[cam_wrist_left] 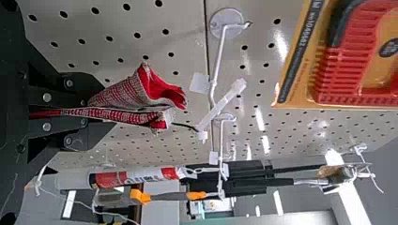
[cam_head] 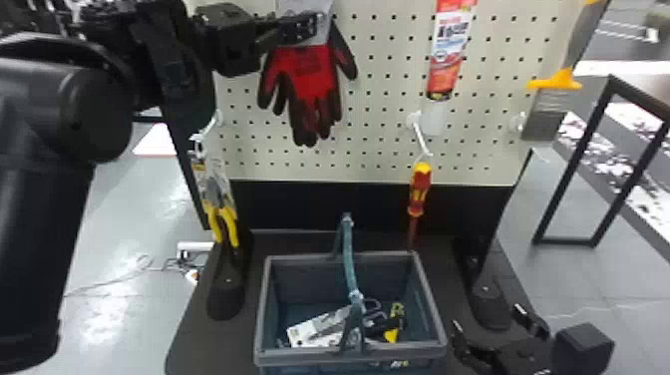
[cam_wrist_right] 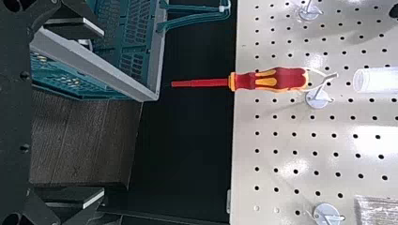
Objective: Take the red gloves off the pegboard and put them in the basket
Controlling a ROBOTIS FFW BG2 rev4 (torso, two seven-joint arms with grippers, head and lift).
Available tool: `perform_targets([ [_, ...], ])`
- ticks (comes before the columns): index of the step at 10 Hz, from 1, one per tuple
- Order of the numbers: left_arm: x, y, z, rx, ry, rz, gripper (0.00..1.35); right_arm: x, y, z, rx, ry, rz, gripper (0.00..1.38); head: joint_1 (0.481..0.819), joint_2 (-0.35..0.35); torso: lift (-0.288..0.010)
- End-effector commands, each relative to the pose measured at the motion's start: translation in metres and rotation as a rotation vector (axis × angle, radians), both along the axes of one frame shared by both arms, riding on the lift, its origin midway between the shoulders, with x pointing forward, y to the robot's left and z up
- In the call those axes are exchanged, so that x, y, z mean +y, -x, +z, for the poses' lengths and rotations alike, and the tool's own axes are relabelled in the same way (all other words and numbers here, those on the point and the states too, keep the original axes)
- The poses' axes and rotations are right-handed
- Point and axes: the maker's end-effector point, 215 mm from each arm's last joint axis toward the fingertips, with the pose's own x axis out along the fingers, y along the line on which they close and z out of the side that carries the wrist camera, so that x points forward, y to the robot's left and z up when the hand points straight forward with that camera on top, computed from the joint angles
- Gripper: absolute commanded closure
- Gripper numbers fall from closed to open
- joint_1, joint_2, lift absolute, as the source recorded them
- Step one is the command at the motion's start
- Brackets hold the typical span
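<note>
A: ok so where are the red gloves (cam_head: 311,75) right now?

B: up in front of the pegboard (cam_head: 478,124), pinched near the cuffs by the left gripper (cam_head: 306,27). Its fingers are closed on them and the gloves dangle below, dark fingertips downward. From the left wrist view, a thin dark strand runs from one cuff over to a white piece by the white hook (cam_wrist_left: 218,61), can't tell if it's caught there

A: and the right one?

B: right gripper (cam_head: 488,318) is down low over the table (cam_head: 214,344), just beside the basket (cam_head: 309,354) on its right. Fingers spread well apart with nothing between them, and in its wrist view the basket's rim passes near one finger

A: anything in the basket?

B: yep, a white packaged item (cam_head: 316,330) and a yellow-and-black tool (cam_head: 393,334), with the handle standing up over them. Gloves are well above it

A: what else is hanging around there?

B: yellow-handled pliers (cam_head: 227,222) lower left, a red-and-yellow screwdriver (cam_head: 419,187) behind the basket toward the right, a red-and-white tube (cam_head: 446,55) above that, and a scraper (cam_head: 556,82) with a yellow-orange part near the right edge of the board
</note>
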Motion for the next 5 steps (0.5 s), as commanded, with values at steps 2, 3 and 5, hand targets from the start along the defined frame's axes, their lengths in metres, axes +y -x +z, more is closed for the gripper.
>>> perform_targets([
  [2,0.025,0.025,0.009,-0.039,0.077,0.107,1.21,0.000,0.000,-0.001,0.003,0.000,0.000,0.12,0.549,0.000,-0.100],
  [3,0.033,0.036,0.006,-0.032,0.141,0.124,1.21,0.000,0.001,-0.001,0.005,0.000,0.000,0.12,0.549,0.000,-0.100],
  [5,0.064,0.048,-0.024,0.023,0.297,0.218,1.21,0.000,0.002,-0.002,0.008,0.000,0.000,0.12,0.549,0.000,-0.100],
])
